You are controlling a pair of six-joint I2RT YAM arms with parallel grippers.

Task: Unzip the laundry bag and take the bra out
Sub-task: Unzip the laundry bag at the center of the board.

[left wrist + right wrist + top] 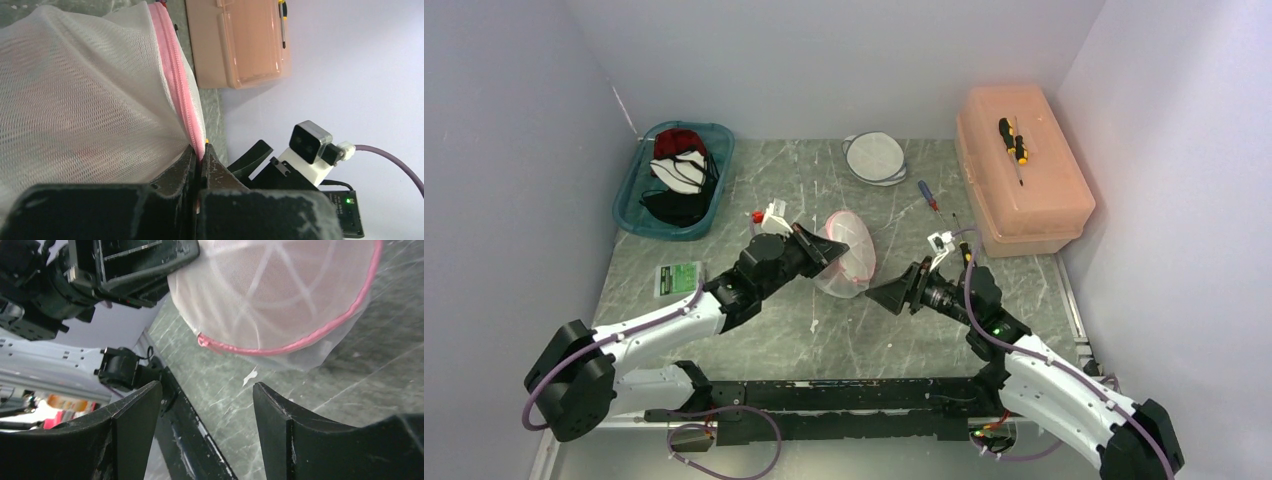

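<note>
The laundry bag (852, 255) is a white mesh dome with a pink zipper (300, 342) round its rim, held up by my left gripper over the table's middle. My left gripper (828, 250) is shut on the pink zipper band (186, 95) at the bag's left side, with the fabric pinched between the fingertips (201, 151). My right gripper (876, 296) stands open just right of the bag and below it, nothing between its fingers (135, 415). The bag (270, 290) hangs a short way beyond them. The bra is hidden inside; only a dim pinkish tint shows through the mesh.
A teal bin (632, 200) of dark and white garments sits at the back left. A round white mesh bag (874, 155) lies at the back. A salmon toolbox (1034, 190) with a screwdriver (1014, 140) on it stands at the right. Another screwdriver (928, 194) and a green card (678, 278) lie on the table.
</note>
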